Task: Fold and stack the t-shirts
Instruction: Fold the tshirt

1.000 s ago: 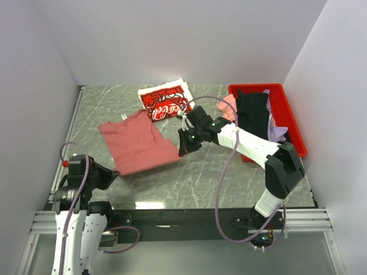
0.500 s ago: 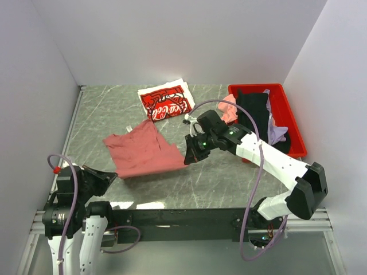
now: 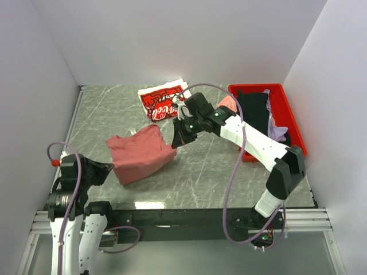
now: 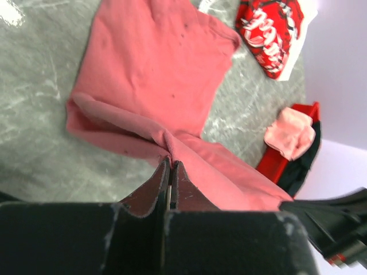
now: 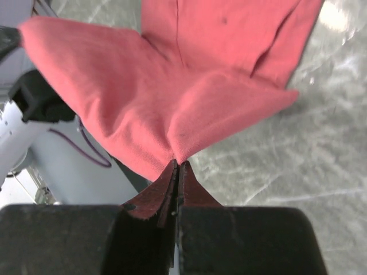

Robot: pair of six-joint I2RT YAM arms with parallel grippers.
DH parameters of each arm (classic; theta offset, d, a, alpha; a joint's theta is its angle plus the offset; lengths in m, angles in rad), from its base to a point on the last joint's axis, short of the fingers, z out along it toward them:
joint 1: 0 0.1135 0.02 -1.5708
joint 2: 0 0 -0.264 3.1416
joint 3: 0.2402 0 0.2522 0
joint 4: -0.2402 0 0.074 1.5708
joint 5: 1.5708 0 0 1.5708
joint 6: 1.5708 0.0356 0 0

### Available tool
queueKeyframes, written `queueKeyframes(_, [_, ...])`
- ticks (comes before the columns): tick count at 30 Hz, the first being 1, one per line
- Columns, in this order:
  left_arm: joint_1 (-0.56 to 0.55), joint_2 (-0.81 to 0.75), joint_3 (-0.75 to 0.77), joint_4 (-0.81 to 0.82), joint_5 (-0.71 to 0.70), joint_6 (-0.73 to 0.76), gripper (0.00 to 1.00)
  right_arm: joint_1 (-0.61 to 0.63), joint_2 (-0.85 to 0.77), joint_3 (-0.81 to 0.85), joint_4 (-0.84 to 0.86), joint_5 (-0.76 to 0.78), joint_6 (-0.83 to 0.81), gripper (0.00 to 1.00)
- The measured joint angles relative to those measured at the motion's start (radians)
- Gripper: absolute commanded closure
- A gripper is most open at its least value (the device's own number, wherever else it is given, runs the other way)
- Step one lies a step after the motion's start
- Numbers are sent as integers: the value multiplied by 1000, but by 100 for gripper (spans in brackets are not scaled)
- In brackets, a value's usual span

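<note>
While both arms reach over the grey marbled tabletop (image 3: 218,177), a dusty-rose t-shirt (image 3: 140,152) sits partly lifted and bunched. It is well apart from the red bin (image 3: 252,87), on the side of the bin toward the left arm. The right gripper (image 3: 175,141) is between the bin and this shirt, its fingers pinched tight on a raised peak of the rose cloth. In the right wrist view the cloth fans out from the closed tips. The left gripper (image 3: 105,168) is at the shirt's edge farthest from the bin, close to the arm bases. Its fingers are likewise pressed together on a fold of the same shirt.

A red-and-white t-shirt (image 3: 163,103) with white script lies folded flat near the bin's far corner, apart from the rose shirt. Inside the bin a black t-shirt (image 3: 252,114) runs down the middle. A pink t-shirt (image 3: 229,106) hangs over the bin wall nearest the grippers, and a lavender t-shirt (image 3: 276,133) lies against the opposite wall.
</note>
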Motion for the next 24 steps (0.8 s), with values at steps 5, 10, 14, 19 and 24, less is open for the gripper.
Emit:
queueKeyframes(5, [0, 117, -24, 79, -34, -14, 99, -17, 92, 112, -19, -7, -9, 100])
queueKeyframes(10, [0, 161, -24, 139, -76, -30, 99, -41, 157, 205, -62, -16, -21, 100])
queueKeyframes(14, [0, 161, -17, 152, -113, -44, 99, -49, 181, 255, -90, -27, -37, 100])
queueKeyframes(19, [0, 173, 8, 157, -161, -47, 99, -51, 219, 328, -119, -49, -59, 100])
queueKeyframes(24, [0, 234, 22, 183, -185, -45, 100, -55, 285, 428, -138, -74, -79, 100])
